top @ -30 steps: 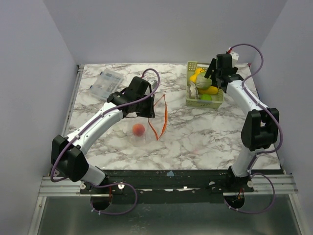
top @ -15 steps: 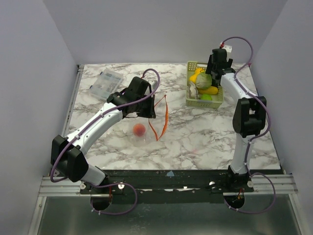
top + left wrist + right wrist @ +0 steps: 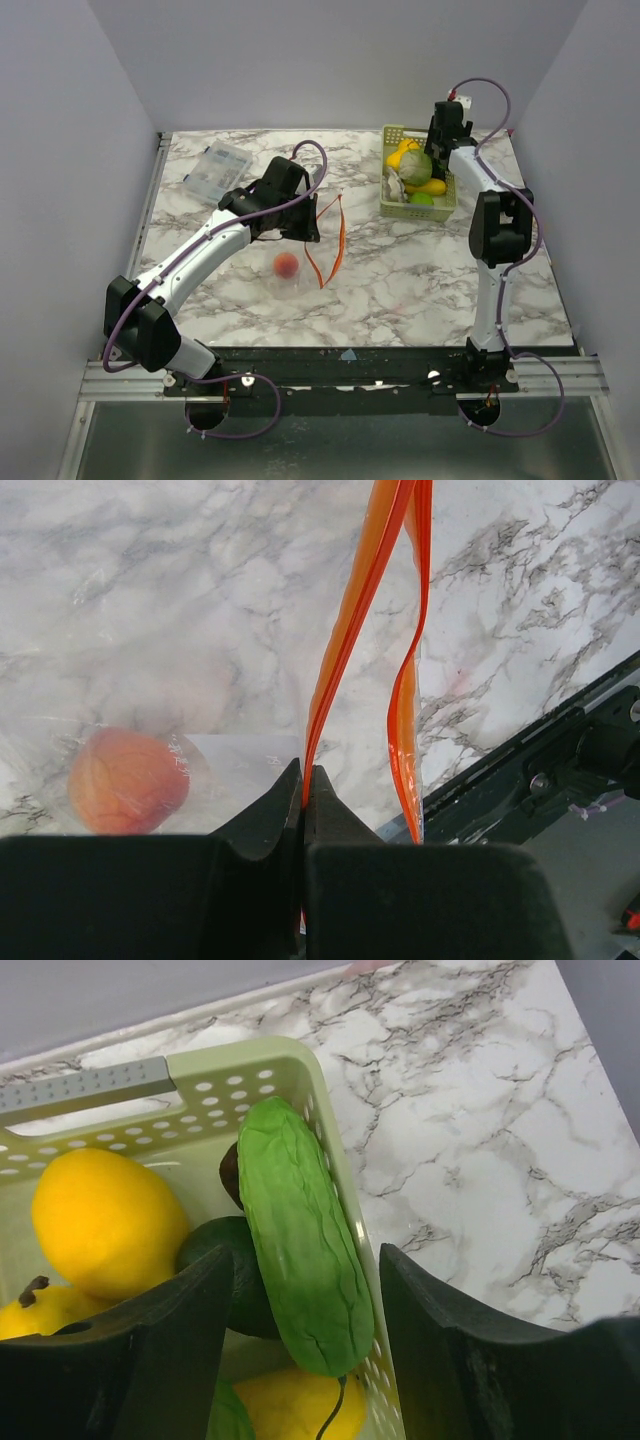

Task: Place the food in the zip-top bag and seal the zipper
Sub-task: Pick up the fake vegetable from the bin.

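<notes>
My left gripper [image 3: 304, 775] is shut on one lip of the zipper [image 3: 355, 630], holding the mouth of the clear zip-top bag [image 3: 300, 262] up and apart. A red-orange round fruit [image 3: 128, 780] lies inside the bag on the table. My right gripper [image 3: 305, 1255] hangs open over the pale green basket [image 3: 90, 1085], its fingers either side of a green cucumber [image 3: 300, 1250] that leans on the basket's wall. A narrow gap shows on the right side. A yellow lemon [image 3: 105, 1220] and a dark green piece [image 3: 215, 1235] lie beside the cucumber.
The basket [image 3: 440, 205] stands at the back right of the marble table with more yellow and green food in it. A clear compartment box [image 3: 215, 168] sits at the back left. Grey walls close in both sides and the back.
The right arm has swung in over the basket and its jaws have narrowed around the cucumber. The left arm and the bag have not moved.
</notes>
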`<state>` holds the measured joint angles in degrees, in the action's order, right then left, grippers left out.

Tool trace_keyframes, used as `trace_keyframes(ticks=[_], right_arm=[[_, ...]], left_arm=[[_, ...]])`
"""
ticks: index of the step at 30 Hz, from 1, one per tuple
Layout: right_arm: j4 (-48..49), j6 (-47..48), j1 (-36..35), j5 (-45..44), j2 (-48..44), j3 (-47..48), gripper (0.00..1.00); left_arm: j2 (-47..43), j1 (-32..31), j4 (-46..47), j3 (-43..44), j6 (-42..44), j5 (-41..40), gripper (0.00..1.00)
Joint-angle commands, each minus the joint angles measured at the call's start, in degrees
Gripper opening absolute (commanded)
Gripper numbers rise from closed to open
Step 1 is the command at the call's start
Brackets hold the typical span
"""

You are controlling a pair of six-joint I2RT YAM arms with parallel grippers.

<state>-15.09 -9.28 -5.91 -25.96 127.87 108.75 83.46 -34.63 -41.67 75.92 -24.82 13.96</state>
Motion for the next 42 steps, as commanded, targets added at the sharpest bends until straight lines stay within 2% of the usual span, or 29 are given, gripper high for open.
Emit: trace_keyframes(ticks=[1, 11, 16, 20, 27, 31, 36, 40, 42], right_arm=[[-3.03, 1.49, 0.20, 1.04, 2.92, 2.39, 0.61], [-3.98, 2.35, 0.21, 2.32, 4.89, 3.53, 0.61], [-4.57, 3.41, 0.18, 3.48, 5.46, 4.81, 0.50], [-4.64, 4.20, 0.20, 3.23, 5.87, 5.34, 0.49], [-4.81, 5.40, 0.18, 2.01, 7.29, 5.76, 0.57], [-5.14, 5.10, 0.17, 2.06, 8.40, 6.37, 0.56], [-5.68, 4.26, 0.11, 3.04, 7.95, 6.95, 0.46], [-6.90, 3.66, 0.13, 4.38, 6.68, 7.88, 0.30], [-7.17, 3.18, 0.11, 4.85, 5.04, 7.29, 0.25]], left_arm=[[-0.67, -0.15, 0.80, -0.42, 0.56, 1.58, 0.00], [0.08, -0.10, 0.70, -0.16, 0.65, 1.80, 0.00], [0.32, -0.08, 0.65, -0.07, 0.65, 1.95, 0.00], [0.54, -0.08, 0.63, 0.02, 0.74, 2.15, 0.00], [0.75, -0.01, 0.71, 0.06, 0.74, 2.61, 0.00], [0.91, 0.00, 0.67, -0.18, 0.65, 2.90, 0.00], [0.86, 0.05, 0.65, -0.07, 0.74, 2.50, 0.00], [0.87, 0.00, 0.85, -0.19, 0.74, 2.72, 0.00], [0.97, 0.00, 0.68, -0.10, 0.78, 2.39, 0.00]])
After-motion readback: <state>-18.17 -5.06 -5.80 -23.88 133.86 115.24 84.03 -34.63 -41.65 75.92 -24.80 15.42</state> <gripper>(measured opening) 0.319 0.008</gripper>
